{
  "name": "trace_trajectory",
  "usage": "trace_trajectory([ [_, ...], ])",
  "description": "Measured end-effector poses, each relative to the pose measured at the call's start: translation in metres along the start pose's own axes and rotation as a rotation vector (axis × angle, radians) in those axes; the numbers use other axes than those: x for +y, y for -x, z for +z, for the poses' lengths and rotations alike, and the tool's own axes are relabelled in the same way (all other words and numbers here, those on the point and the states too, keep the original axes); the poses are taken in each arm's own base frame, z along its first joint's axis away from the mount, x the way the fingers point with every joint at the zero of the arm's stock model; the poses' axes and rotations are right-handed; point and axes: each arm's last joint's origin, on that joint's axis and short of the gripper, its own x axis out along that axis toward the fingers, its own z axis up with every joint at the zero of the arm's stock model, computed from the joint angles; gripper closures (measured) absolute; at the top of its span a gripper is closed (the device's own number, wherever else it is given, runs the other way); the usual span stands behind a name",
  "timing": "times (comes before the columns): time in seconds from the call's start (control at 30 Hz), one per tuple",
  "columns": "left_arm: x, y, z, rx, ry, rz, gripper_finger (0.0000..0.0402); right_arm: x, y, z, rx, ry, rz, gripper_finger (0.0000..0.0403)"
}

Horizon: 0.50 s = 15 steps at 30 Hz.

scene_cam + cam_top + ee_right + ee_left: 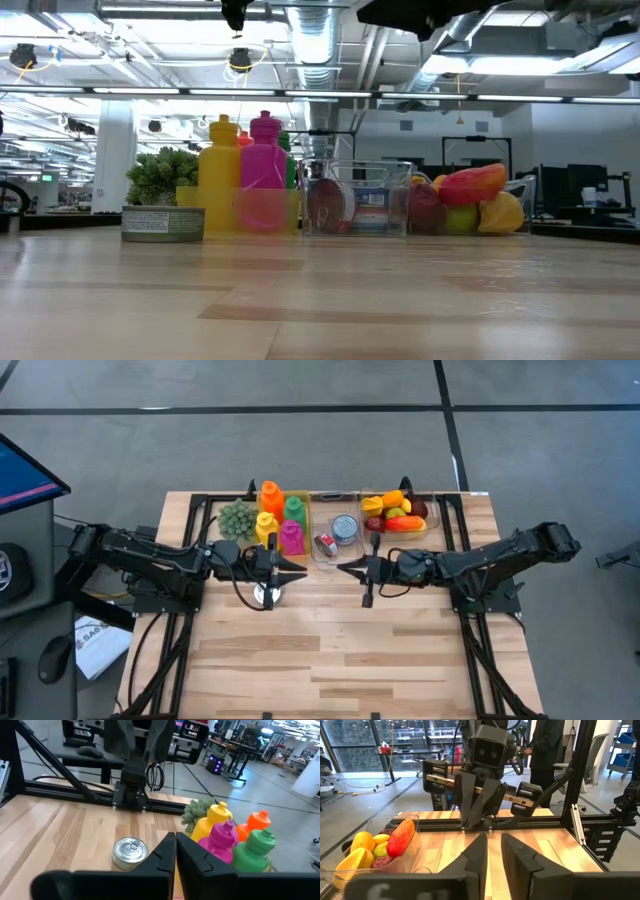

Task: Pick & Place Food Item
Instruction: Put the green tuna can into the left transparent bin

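Observation:
A silver can (265, 595) stands upright on its base on the wooden table, below my left arm; the right wrist view also shows this can (130, 852). My left gripper (300, 573) hangs level above the table's middle, and in the left wrist view my left gripper (494, 841) shows a narrow gap between its fingers with nothing in it. Facing it from the right, my right gripper (343, 568) is shut and holds nothing; its own view shows my right gripper (176, 840) with fingertips together. Both stand clear of the can and of the trays.
Along the far edge stand three trays: a yellow one with coloured bottles (282, 518), a clear one with cans (336, 532), a clear one with fruit (398, 512). A green leafy item (237, 518) lies left of the bottles. The near half of the table (330, 660) is bare wood.

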Motion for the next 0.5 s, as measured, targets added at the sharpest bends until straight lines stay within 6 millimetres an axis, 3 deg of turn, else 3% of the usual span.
trace_trajectory([
  [0.33,-0.0001,0.0000,-0.0005,0.004,-0.001,-0.002,0.0398,0.0018,0.0009,0.0084,-0.090,-0.072,0.062,0.0401],
  [0.5,-0.0005,0.0001,-0.0008,0.008,0.008,-0.004,0.0400,0.0034,0.0010,0.0082,-0.093,-0.069,0.114,0.0400],
])
